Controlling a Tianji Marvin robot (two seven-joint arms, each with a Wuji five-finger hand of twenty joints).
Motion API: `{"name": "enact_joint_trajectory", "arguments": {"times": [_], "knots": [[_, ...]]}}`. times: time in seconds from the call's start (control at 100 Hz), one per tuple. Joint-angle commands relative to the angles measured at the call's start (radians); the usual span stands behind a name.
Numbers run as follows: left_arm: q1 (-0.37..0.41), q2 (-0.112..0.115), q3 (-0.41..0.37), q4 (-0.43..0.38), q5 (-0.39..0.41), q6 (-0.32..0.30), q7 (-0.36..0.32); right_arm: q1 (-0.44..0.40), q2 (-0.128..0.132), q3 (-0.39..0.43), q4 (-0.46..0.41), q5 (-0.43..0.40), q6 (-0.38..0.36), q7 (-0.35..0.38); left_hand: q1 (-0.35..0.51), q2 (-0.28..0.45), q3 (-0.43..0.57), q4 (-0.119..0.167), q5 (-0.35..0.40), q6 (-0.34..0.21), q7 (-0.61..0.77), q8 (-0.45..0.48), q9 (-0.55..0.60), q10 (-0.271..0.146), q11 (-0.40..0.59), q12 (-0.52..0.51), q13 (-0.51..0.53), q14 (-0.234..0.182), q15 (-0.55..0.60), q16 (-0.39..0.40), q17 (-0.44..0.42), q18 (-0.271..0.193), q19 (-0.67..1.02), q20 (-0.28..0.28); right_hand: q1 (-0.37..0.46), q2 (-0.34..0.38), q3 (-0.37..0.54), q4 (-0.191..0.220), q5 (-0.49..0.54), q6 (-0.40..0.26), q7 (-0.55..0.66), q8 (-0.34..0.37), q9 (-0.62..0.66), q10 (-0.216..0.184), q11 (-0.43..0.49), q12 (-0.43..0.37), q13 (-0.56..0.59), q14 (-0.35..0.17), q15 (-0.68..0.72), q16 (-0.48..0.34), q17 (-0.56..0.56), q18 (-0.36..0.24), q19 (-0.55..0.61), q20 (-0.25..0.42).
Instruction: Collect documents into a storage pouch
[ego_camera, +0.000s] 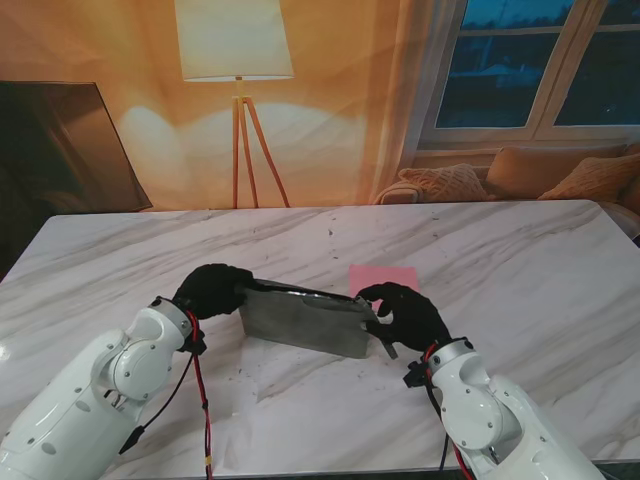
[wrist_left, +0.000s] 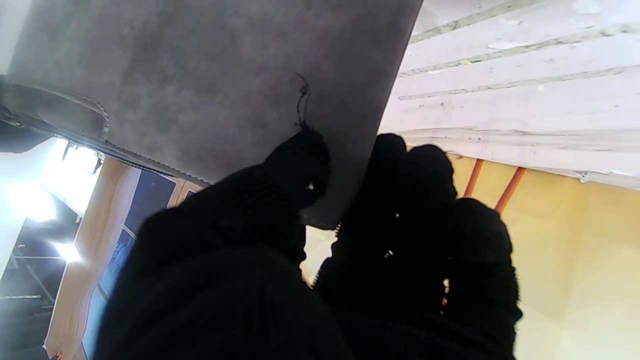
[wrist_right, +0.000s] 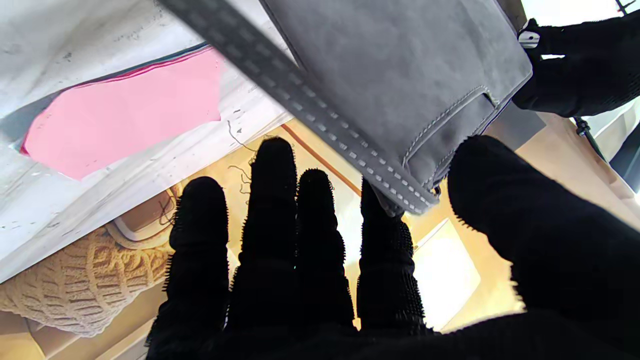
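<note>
A white marble table (ego_camera: 500, 260) with grey veining stands in a warmly lit room; a floor lamp (ego_camera: 236, 60) on a wooden tripod, a dark panel at far left, a window and a sofa with cushions (ego_camera: 520, 175) lie behind it.

The grey suede pouch (ego_camera: 305, 320) is held off the table between the two black-gloved hands, near the table's middle, its long axis running left to right and tilted down toward the right.

The left hand (ego_camera: 212, 290) grips the pouch's left end: in the left wrist view the thumb (wrist_left: 295, 170) presses one face of the grey fabric while the other fingers (wrist_left: 415, 175) curl round the edge behind it.

The right hand (ego_camera: 403, 312) is opening at the right end: in the right wrist view the thumb (wrist_right: 500, 190) and index fingertip (wrist_right: 380, 210) are apart on either side of the stitched corner, and the remaining three fingers stand straight and apart, touching nothing.

A pink document (ego_camera: 383, 279) lies flat on the table just beyond the pouch, farther from me than the right hand. The pouch's zip edge faces up; whether its mouth is open cannot be told.
</note>
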Motion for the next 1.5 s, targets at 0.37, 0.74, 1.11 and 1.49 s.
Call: {"name": "enact_joint_trajectory", "arguments": {"times": [0.37,0.74,1.11,1.49], "knots": [[0.08,0.002,-0.091,-0.035,0.082,0.02,0.055,0.051,-0.015,0.018,0.003,0.032,0.083,-0.013,0.028,0.021,-0.008,-0.021,-0.005,0.069,0.044,0.061,0.034,-0.037,0.029,0.047,0.008,0.076,0.026,0.019,-0.027,-0.064,0.009,-0.014,-0.043,0.02,-0.06,0.036,-0.059,0.009,-0.012,0.007,-0.067,-0.014,-0.001,-0.012,-0.075,-0.009,-0.051,-0.016,-0.044,-0.025,-0.055,-0.007],[0.138,0.0,-0.147,-0.066,0.11,0.037,0.084,0.192,-0.018,-0.045,0.172,-0.013,0.178,-0.021,0.035,0.036,-0.02,-0.023,-0.023,0.054,0.046,0.079,0.022,-0.051,0.022,0.056,-0.005,0.063,0.019,0.02,-0.038,-0.073,0.0,-0.02,-0.042,0.025,-0.065,0.04,-0.061,0.017,-0.01,0.012,-0.078,-0.012,0.01,-0.007,-0.09,-0.017,-0.052,-0.013,-0.051,-0.038,-0.07,0.003],[0.156,-0.002,-0.155,-0.079,0.11,0.05,0.091,0.299,-0.041,-0.125,0.346,0.04,0.313,-0.039,0.042,0.044,-0.035,-0.02,-0.031,0.051,0.047,0.092,0.017,-0.051,0.018,0.063,-0.011,0.061,0.018,0.021,-0.045,-0.074,-0.005,-0.024,-0.037,0.0,-0.051,0.039,-0.046,0.048,0.016,0.021,-0.06,0.026,0.113,0.056,-0.064,-0.023,0.119,0.075,-0.022,-0.045,0.02,0.064],[0.149,-0.002,-0.143,-0.075,0.097,0.052,0.084,0.332,-0.041,-0.152,0.432,0.017,0.358,-0.045,0.045,0.049,-0.043,-0.018,-0.035,0.053,0.045,0.1,0.013,-0.052,0.018,0.066,-0.016,0.062,0.017,0.023,-0.052,-0.075,-0.008,-0.027,0.083,-0.089,0.112,0.025,-0.017,-0.066,0.03,0.018,-0.099,0.042,0.15,0.114,-0.086,-0.054,0.263,0.156,-0.023,-0.061,0.081,0.086]]}}
